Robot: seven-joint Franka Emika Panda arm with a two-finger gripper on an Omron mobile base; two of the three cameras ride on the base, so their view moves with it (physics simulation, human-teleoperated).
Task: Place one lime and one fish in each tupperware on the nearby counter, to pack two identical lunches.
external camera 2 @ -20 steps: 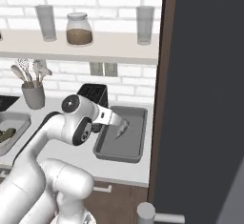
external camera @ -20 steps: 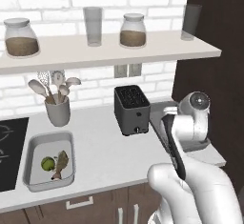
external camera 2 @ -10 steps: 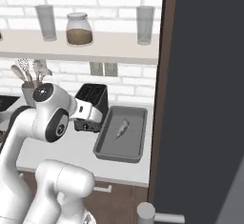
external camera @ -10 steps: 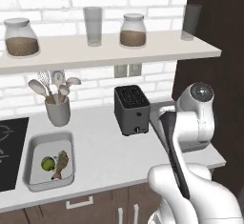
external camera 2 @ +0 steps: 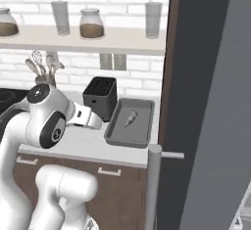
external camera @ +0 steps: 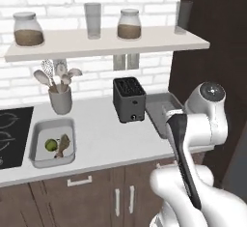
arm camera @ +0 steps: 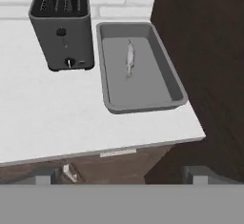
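The dark grey tupperware (arm camera: 142,106) stands on the counter (arm camera: 57,118) right of the toaster, with the silvery fish (arm camera: 128,58) lying alone in it; the right base view shows the same tupperware (external camera 2: 117,137) and fish (external camera 2: 131,118). At the left, the whitish tupperware (external camera: 34,146) holds a lime (external camera: 49,145) and the brown fish (external camera: 61,145). My gripper (arm camera: 121,176) hangs open and empty above the counter's front edge, pulled back from the grey tupperware. In the left base view my arm hides most of that tupperware (external camera: 157,106).
A black toaster (arm camera: 61,25) sits close to the left of the grey tupperware. A tall dark cabinet wall (arm camera: 205,51) rises right beside it. A utensil cup (external camera: 60,99) and a black hob (external camera: 10,132) lie to the left. A shelf with jars (external camera: 106,40) runs above.
The hand drew back from over the grey tupperware and swung leftward and up. The silvery fish stays lying in the container.
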